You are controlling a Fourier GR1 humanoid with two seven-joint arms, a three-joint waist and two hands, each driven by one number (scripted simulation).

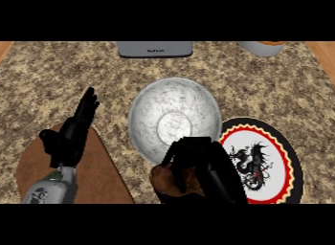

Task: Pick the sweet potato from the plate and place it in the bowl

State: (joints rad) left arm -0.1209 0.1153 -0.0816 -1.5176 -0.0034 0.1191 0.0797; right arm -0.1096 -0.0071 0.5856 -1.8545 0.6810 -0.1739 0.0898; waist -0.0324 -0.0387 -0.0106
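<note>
right hand (202, 165) grips sweet potato (172, 181) above speckled granite counter (283, 86) beside bowl (174, 117).

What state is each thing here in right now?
Sweet potato: held in the right robot hand, off the plate.
Bowl: upright, nothing inside.
Plate: bare.
Left robot hand: open, resting over a brown board.

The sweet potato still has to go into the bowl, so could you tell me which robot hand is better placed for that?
The right robot hand: it is curled round the sweet potato at the bowl's near rim. The left robot hand rests open, off to the bowl's left.
</note>
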